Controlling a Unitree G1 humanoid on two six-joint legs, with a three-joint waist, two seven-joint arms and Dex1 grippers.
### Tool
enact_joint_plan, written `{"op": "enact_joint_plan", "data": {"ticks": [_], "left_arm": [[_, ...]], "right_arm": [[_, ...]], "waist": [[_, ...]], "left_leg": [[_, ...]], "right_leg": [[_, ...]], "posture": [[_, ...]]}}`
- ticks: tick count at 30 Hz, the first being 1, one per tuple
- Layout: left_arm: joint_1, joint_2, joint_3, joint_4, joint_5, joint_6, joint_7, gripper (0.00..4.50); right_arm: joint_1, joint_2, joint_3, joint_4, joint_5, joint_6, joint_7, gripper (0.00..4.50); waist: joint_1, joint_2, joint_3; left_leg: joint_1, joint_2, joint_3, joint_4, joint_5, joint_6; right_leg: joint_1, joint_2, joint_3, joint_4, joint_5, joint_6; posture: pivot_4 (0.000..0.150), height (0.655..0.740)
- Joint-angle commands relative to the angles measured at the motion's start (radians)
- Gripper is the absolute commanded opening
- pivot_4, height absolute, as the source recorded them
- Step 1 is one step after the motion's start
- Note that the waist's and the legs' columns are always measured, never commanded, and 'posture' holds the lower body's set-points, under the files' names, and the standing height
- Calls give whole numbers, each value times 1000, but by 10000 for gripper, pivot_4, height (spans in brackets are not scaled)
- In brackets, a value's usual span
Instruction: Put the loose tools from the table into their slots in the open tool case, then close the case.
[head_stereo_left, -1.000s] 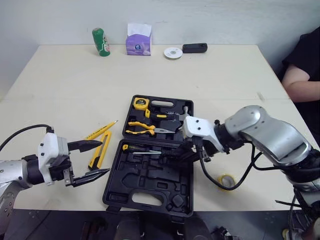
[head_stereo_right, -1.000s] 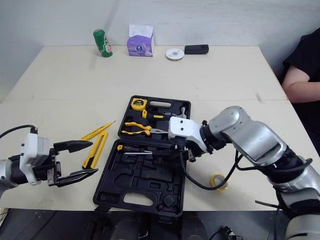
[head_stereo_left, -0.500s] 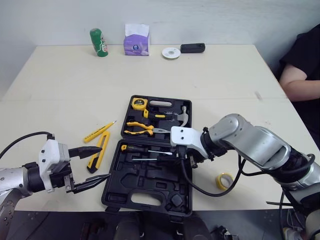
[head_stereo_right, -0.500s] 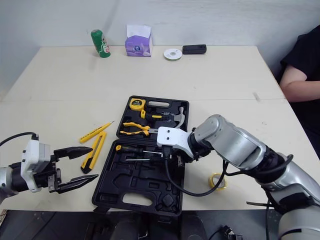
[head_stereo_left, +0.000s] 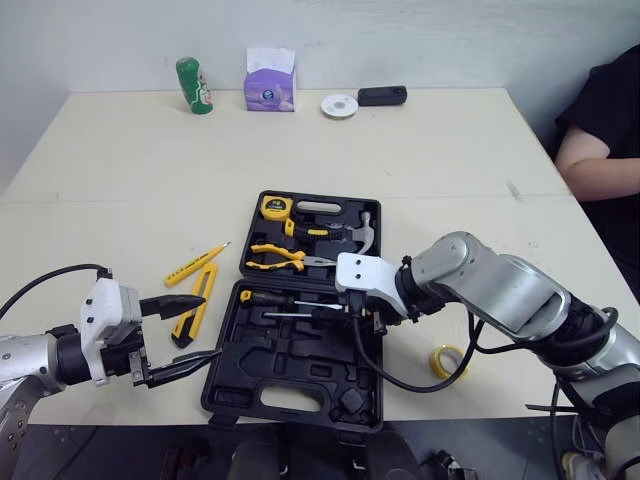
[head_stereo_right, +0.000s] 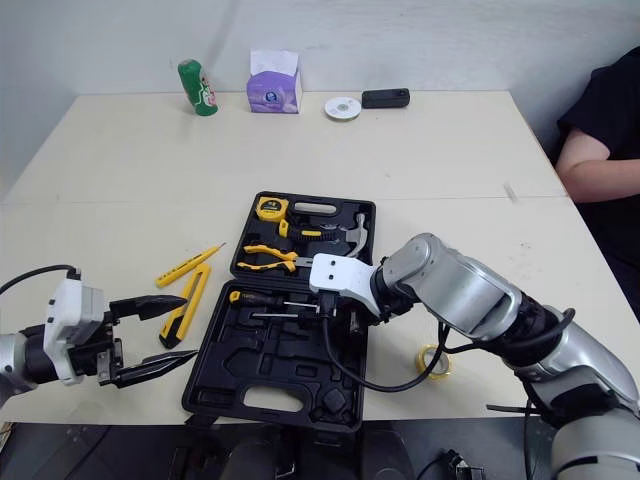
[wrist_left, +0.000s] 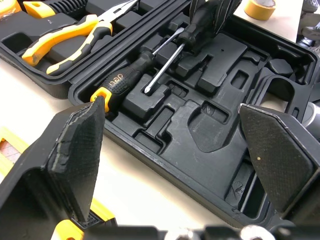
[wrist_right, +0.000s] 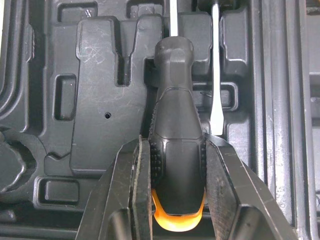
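At left, spread wide and empty: the left gripper (head_stereo_left: 203, 327), near the yellow utility knife (head_stereo_left: 197, 305) and pencil (head_stereo_left: 195, 265) lying loose on the table (head_stereo_left: 120, 200). Mid-scene, over the open tool case (head_stereo_left: 300, 372), clamped tight in the right gripper (wrist_right: 177, 150) by its fat handle — the screwdriver (wrist_right: 177, 125), shaft above the moulded slots. Probably light, rigid, rubbery to the grip; best held at the handle — never the thin, slick shaft.

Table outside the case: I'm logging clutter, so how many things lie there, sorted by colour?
Yellow: 3 (slim pencil-shaped stick, plastic utility knife, tape roll)
Green: 1 (cylindrical can)
Purple: 1 (tissue box)
White: 1 (flat round disc)
Black: 1 (small oblong device)
Total: 7
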Motion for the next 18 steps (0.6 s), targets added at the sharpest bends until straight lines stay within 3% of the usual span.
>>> {"op": "enact_joint_plan", "data": {"ticks": [1, 10, 11, 13, 16, 18], "left_arm": [[4, 9, 23, -37, -20, 2, -1, 45000], [6, -1, 18, -54, -18, 7, 10, 45000], [5, -2, 16, -55, -18, 7, 12, 45000], [4, -4, 13, -56, -18, 6, 15, 45000], [5, -5, 12, -57, -19, 5, 18, 45000], [-2, -6, 11, -47, -14, -1, 22, 45000]], "right_arm": [[4, 3, 9, -29, -5, 4, -14, 10079], [6, -12, 11, -46, 5, 10, -7, 10079], [8, -11, 9, -47, 5, 9, -9, 20400], [10, -8, -2, -47, 6, 5, -14, 28396], [0, -11, -27, -42, 18, 2, -6, 44041], [-4, -35, -43, -43, 31, -3, 15, 44626]], "waist": [[0, 0, 0], [0, 0, 0], [0, 0, 0], [0, 0, 0], [0, 0, 0], [0, -1, 0]], "left_leg": [[0, 0, 0, 0, 0, 0], [0, 0, 0, 0, 0, 0], [0, 0, 0, 0, 0, 0], [0, 0, 0, 0, 0, 0], [0, 0, 0, 0, 0, 0], [0, 0, 0, 0, 0, 0]], "right_leg": [[0, 0, 0, 0, 0, 0], [0, 0, 0, 0, 0, 0], [0, 0, 0, 0, 0, 0], [0, 0, 0, 0, 0, 0], [0, 0, 0, 0, 0, 0], [0, 0, 0, 1, 0, 0]], "posture": [[1500, 7400], [1500, 7400], [1500, 7400], [1500, 7400], [1500, 7400], [1500, 7400]]}}
